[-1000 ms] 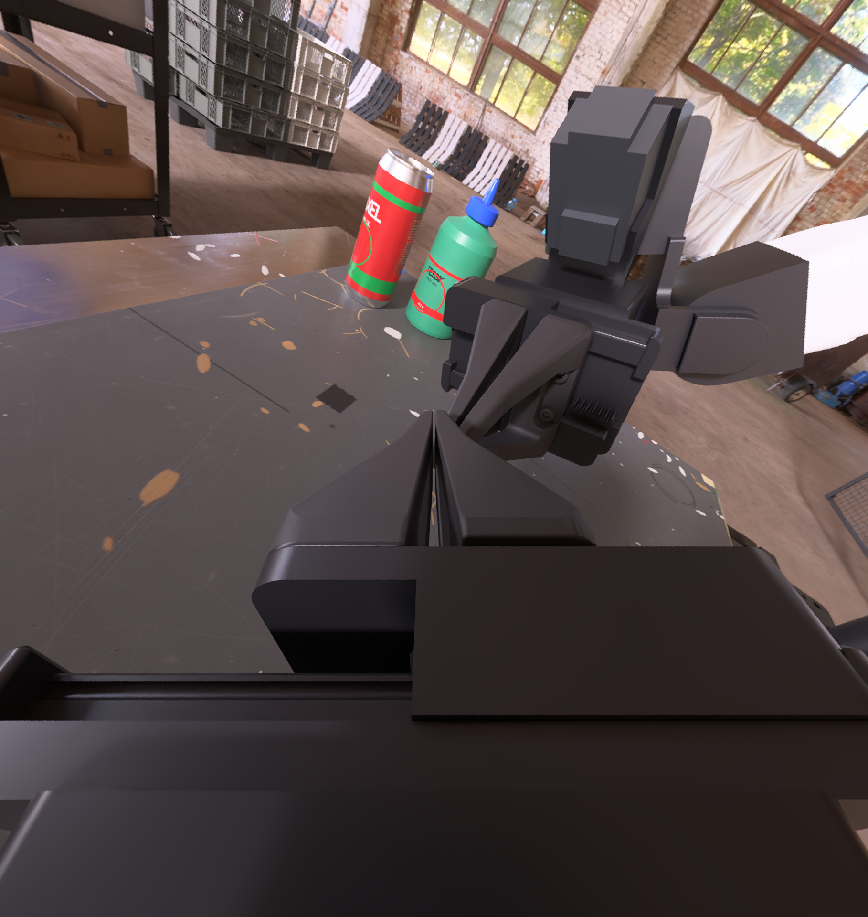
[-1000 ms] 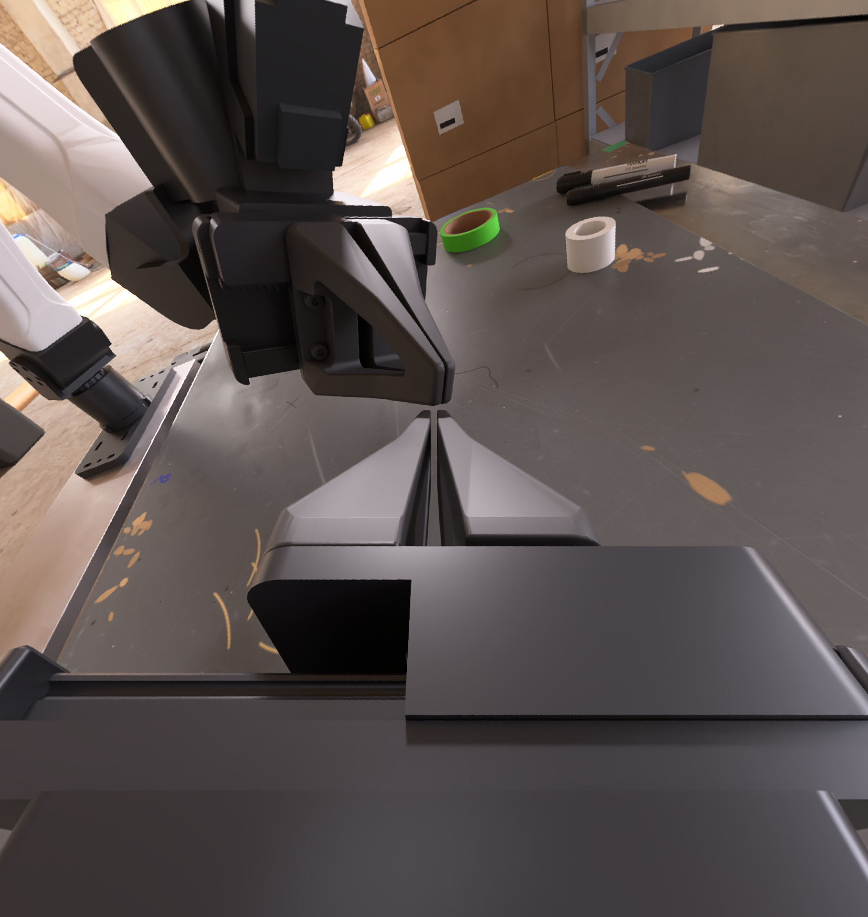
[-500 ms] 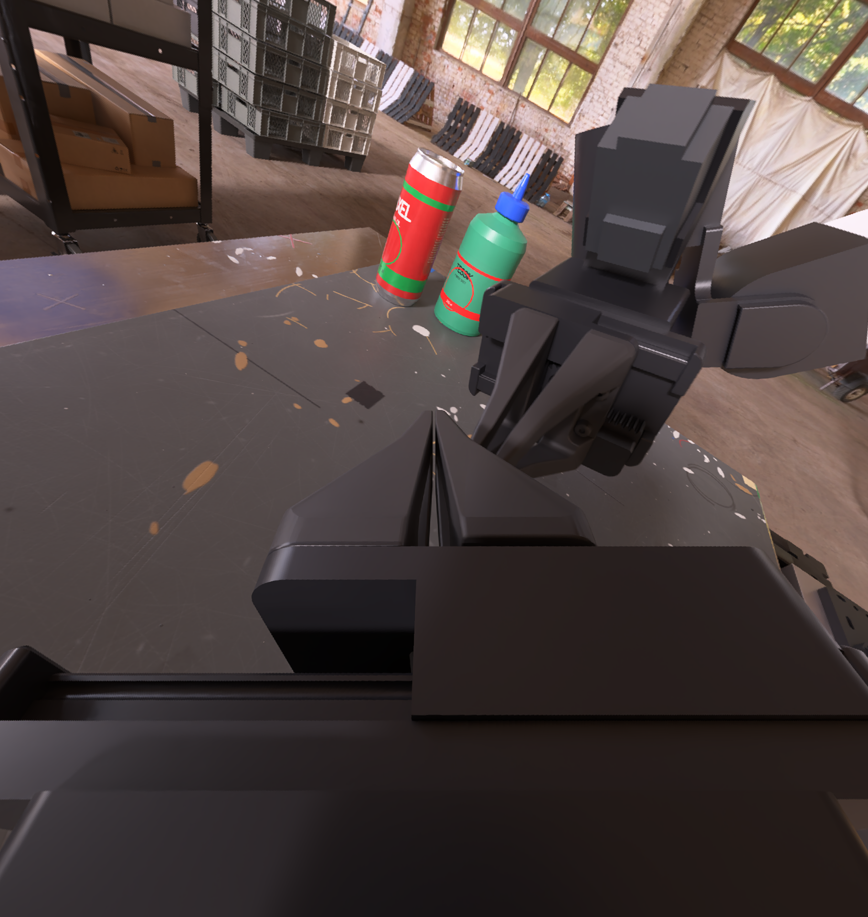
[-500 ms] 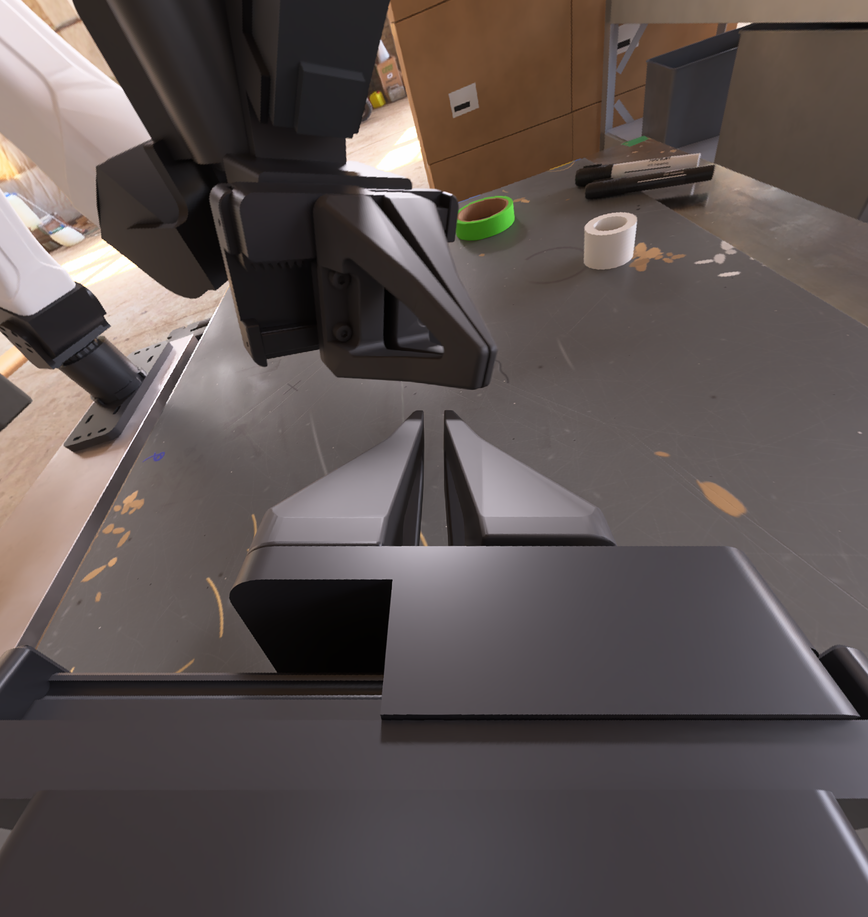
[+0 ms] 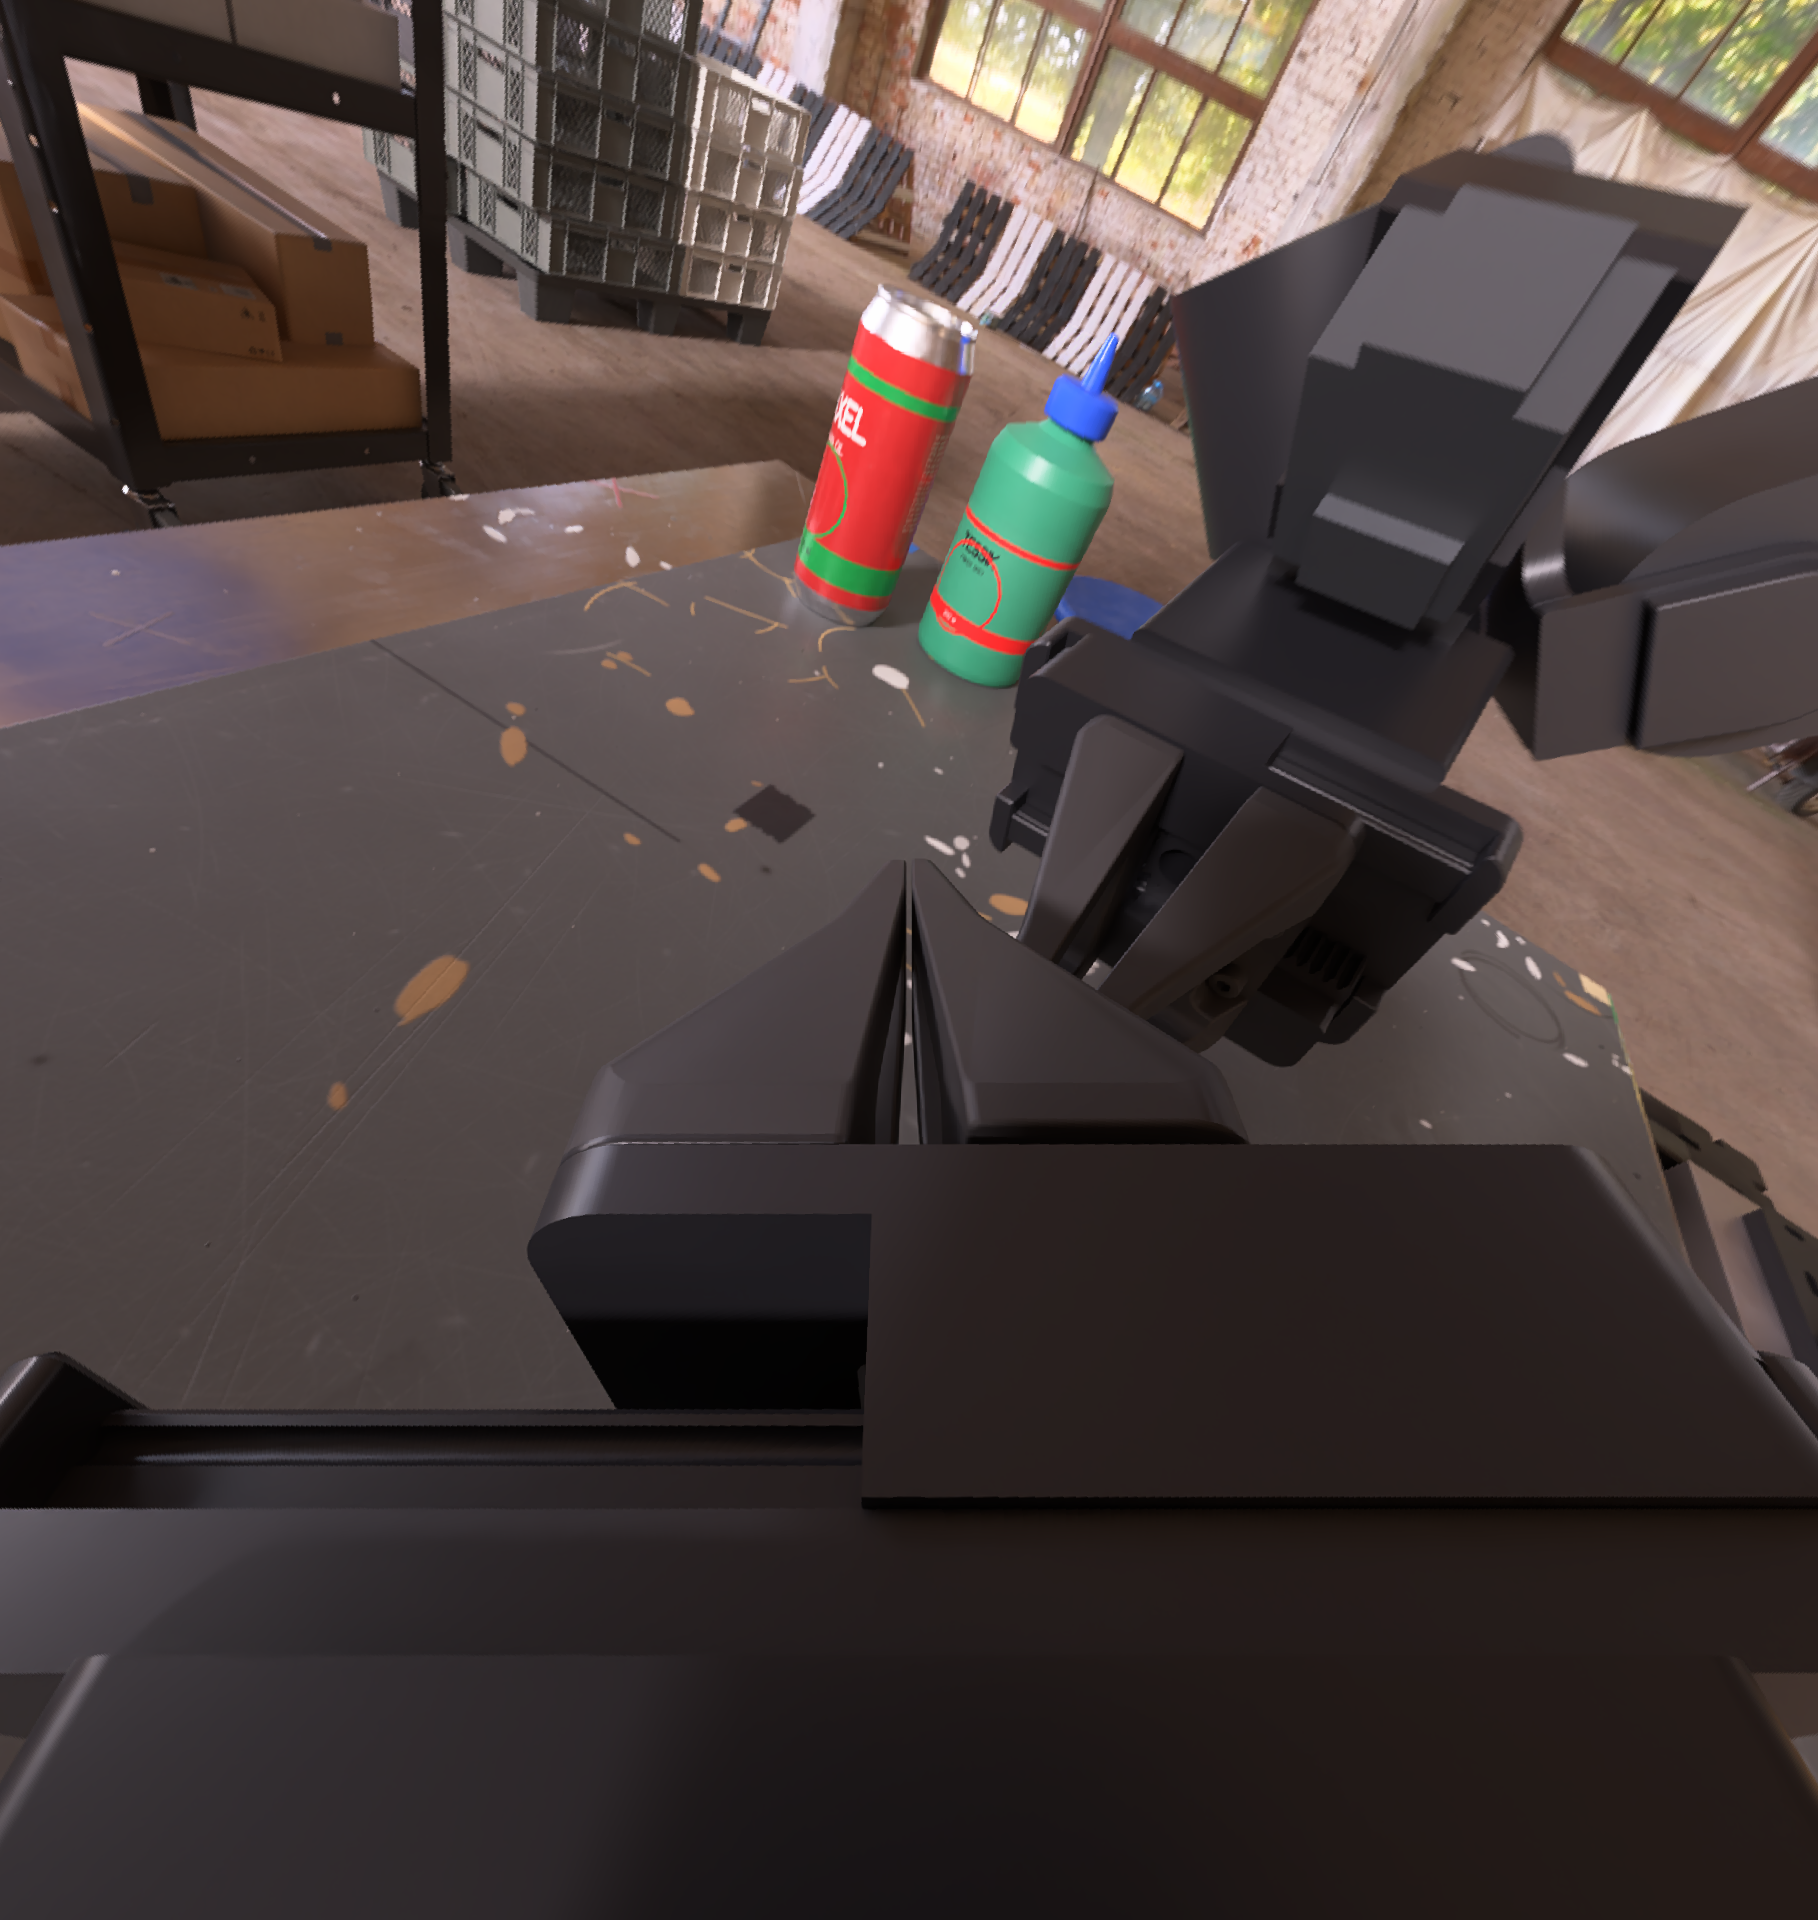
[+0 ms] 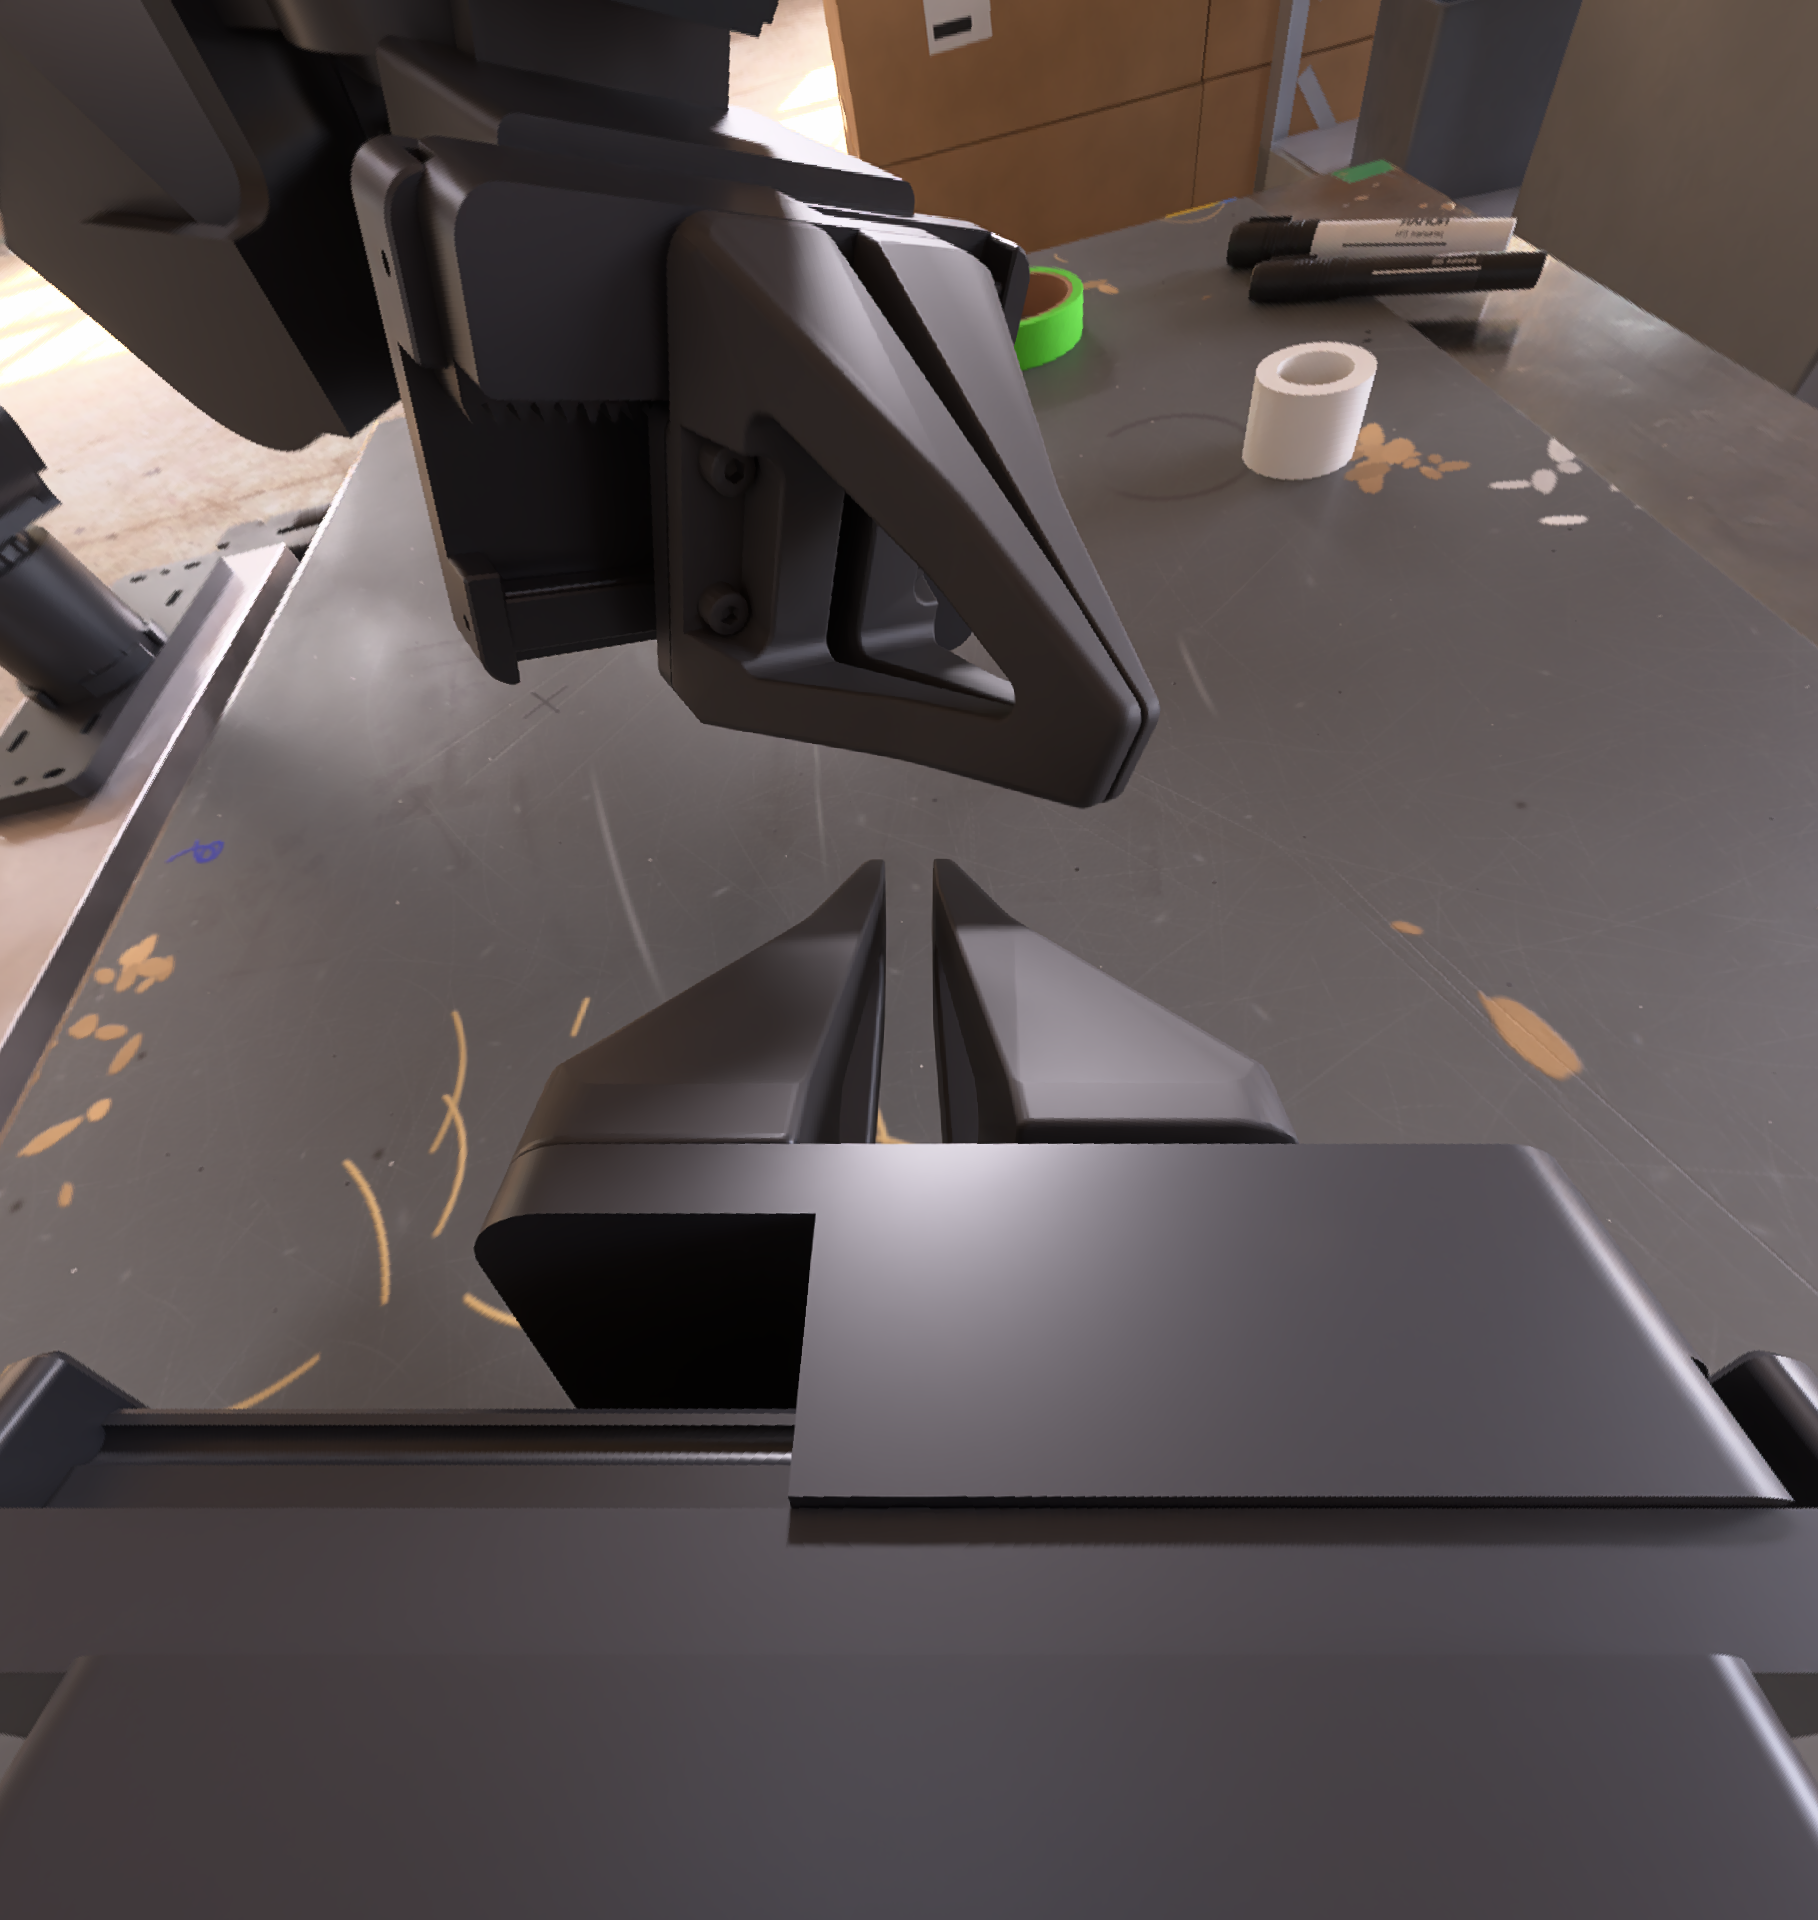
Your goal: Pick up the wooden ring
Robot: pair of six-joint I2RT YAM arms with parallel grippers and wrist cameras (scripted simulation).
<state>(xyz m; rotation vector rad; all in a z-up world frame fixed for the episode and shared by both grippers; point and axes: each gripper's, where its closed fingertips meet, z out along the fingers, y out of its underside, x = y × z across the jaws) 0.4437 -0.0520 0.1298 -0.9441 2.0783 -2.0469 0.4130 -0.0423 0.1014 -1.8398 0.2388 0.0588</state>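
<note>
No wooden ring shows in either view. My left gripper [image 5: 907, 883] is shut and empty, hovering low over the dark grey table [image 5: 261, 987]. My right gripper [image 6: 907, 873] has its jaws parted by a narrow gap with nothing between them. The two grippers face each other closely. In the right wrist view the left gripper [image 6: 1128, 748] hangs shut just beyond my right fingertips. In the left wrist view the right gripper's fingers [image 5: 1102, 831] stand spread just right of my left fingertips.
A red can [image 5: 884, 457] and a green bottle [image 5: 1019, 551] with a blue cap stand at the table's far edge. A green tape roll [image 6: 1052, 322], a white roll [image 6: 1308, 410] and two black markers [image 6: 1393, 255] lie at the other end.
My right gripper's jaws went from shut to slightly parted. Both grippers have drawn nearer each other, and the left gripper has shifted right in the right wrist view.
</note>
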